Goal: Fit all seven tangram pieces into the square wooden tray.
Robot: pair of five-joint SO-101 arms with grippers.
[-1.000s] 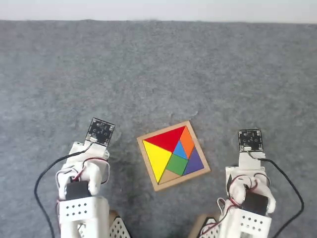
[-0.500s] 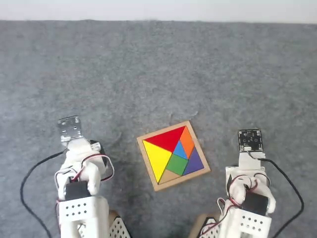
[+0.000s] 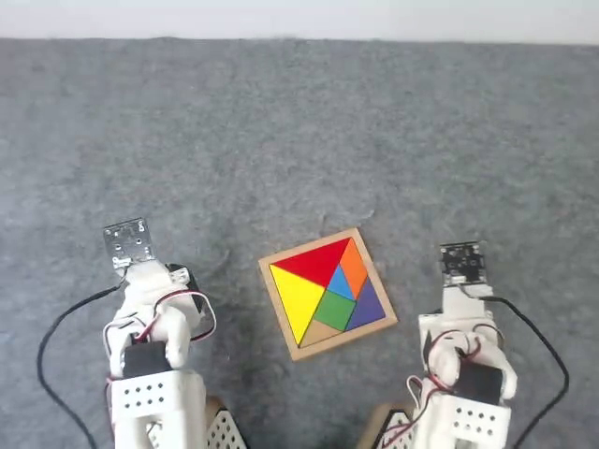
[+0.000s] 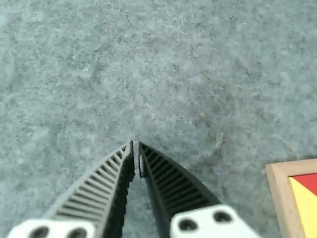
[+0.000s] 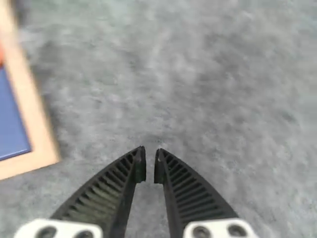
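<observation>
The square wooden tray (image 3: 347, 339) lies tilted on the grey carpet between the two arms. Inside it sit a red triangle (image 3: 315, 262), a yellow triangle (image 3: 295, 297), an orange piece (image 3: 354, 267), a small blue triangle (image 3: 340, 284), a green square (image 3: 334, 309) and a purple triangle (image 3: 368, 305); a tan patch (image 3: 318, 332) fills the near corner. My left gripper (image 4: 134, 146) is shut over bare carpet to the left of the tray corner (image 4: 280, 184). To the right of the tray rim (image 5: 30, 119), my right gripper (image 5: 149, 151) is shut above carpet, holding nothing.
Grey carpet (image 3: 299, 131) covers the whole table. The left arm (image 3: 150, 313) and right arm (image 3: 463, 337) stand at the near edge, either side of the tray, with cables looping beside each base. Open carpet stretches beyond the tray to the far edge.
The left arm's wrist swung leftward away from the tray, then settled. The right arm's wrist shifted slightly left and forward. The tray and pieces stayed put.
</observation>
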